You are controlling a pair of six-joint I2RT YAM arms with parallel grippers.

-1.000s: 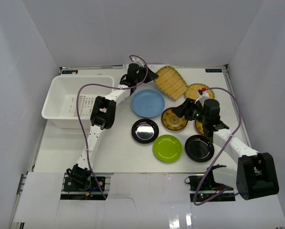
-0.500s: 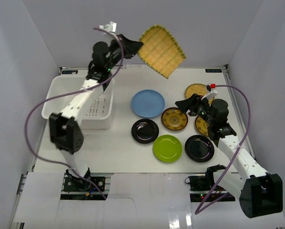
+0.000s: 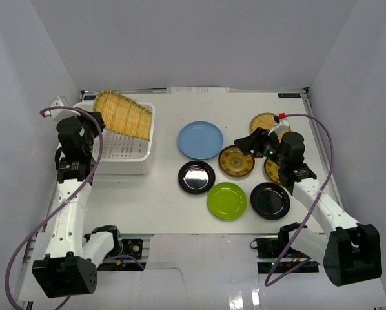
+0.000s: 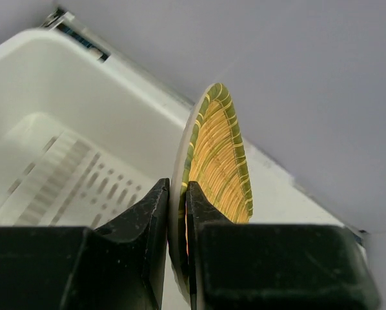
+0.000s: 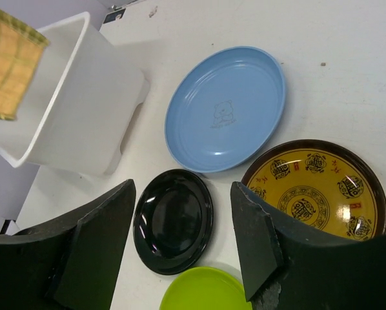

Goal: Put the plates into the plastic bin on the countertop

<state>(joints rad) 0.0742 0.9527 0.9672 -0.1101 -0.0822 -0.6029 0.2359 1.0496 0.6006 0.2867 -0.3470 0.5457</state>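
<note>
The left claw [image 4: 174,194] has swung off the far middle of the surface [image 3: 161,200], up high and then across, and now hangs over the plastic bin [image 3: 125,166]. The large woven-bamboo plate [image 3: 123,115] has come with it. A second ago it was already in the claw, tilted up from the surface; now it stands on edge, its rim pinched in the claw, with the bin's floor below.

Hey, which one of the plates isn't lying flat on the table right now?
The large yellow woven-bamboo plate: the left gripper holds it on edge above the white plastic bin; the others lie flat.
</note>
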